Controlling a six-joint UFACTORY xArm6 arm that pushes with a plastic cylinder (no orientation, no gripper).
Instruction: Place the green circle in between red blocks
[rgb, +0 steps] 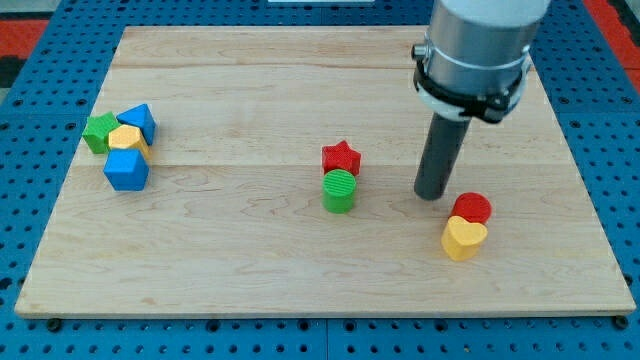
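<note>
The green circle (340, 190) stands near the board's middle, touching the red star (341, 157) just above it in the view. The other red block, a round one (472, 208), lies toward the view's right with a yellow heart (464, 239) touching it below. My tip (431, 194) rests on the board between the green circle and the round red block, closer to the red block, and touches neither.
A cluster at the view's left holds a green star (99, 131), a blue block (139, 121), a yellow block (127, 139) and a blue block (126, 170). The wooden board (300, 270) lies on a blue pegboard surface.
</note>
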